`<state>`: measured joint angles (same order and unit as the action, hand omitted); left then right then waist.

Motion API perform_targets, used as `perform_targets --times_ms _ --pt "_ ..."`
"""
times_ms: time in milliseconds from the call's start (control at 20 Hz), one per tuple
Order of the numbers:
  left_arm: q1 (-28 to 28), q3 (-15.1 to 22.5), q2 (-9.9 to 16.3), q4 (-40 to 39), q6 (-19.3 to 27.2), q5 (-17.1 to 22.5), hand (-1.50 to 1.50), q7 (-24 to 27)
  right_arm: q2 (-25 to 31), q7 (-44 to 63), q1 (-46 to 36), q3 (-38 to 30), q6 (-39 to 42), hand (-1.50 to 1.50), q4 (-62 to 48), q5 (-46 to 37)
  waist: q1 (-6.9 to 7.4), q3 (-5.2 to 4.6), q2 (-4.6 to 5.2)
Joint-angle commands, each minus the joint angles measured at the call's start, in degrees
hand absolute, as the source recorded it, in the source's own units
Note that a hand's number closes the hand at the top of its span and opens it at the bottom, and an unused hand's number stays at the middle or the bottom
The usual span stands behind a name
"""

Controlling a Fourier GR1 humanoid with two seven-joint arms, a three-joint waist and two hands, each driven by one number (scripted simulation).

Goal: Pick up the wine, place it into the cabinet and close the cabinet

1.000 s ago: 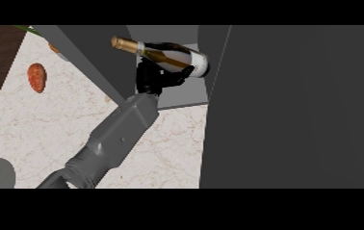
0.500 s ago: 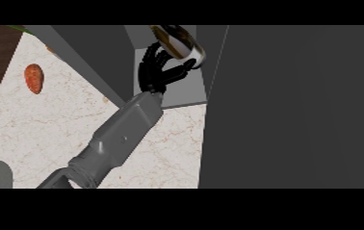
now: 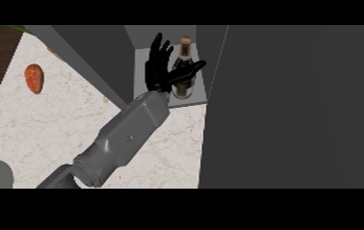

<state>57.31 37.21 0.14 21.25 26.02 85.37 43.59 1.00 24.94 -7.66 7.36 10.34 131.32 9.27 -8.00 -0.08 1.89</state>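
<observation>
Head view right now: I'm looking steeply down at the marble counter [image 3: 64, 123], and only one arm comes in, from the lower left, grey forearm running up toward the cabinet [image 3: 284, 104]. Going by where it enters, I'm calling it the left hand [image 3: 162, 72], though honestly the frame doesn't make the side obvious. Its fingers are straight and spread, pointing toward the far side, thumb angled off to the right, and it isn't wrapped around anything. The wine bottle [image 3: 185, 56] is standing upright inside the open cabinet compartment, on the light grey shelf floor [image 3: 195, 101], just right of the hand and partly behind it. The thumb crosses in front of the bottle's body, and I can't tell if it's actually touching the glass or just overlapping from this angle. A big dark door panel fills the whole right side of the view, and another dark panel [image 3: 92, 56] slants along the left of the opening. Well off to the left on the counter sits a reddish-orange vegetable [image 3: 33, 78], maybe a sweet potato. I don't see the other hand anywhere.
</observation>
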Motion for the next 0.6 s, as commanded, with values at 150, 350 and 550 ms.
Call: perform_targets --times_ms 150,350,550 --pt "2.4 5.7 -0.1 -3.3 0.2 -2.7 -1.5 -0.4 -0.4 0.3 0.8 0.3 -0.3 -1.5 0.5 0.3 0.74 0.01 0.07" --pt "3.0 8.1 -0.1 0.4 4.3 -2.0 -1.5 1.1 -0.1 -0.9 0.5 0.3 0.4 -1.5 0.0 0.2 0.05 0.03 -0.01" --pt "3.0 8.2 -0.1 0.5 4.1 -1.0 -1.5 3.6 -0.6 -1.3 0.6 0.6 0.0 -1.5 -1.2 -0.6 1.03 0.01 -0.08"
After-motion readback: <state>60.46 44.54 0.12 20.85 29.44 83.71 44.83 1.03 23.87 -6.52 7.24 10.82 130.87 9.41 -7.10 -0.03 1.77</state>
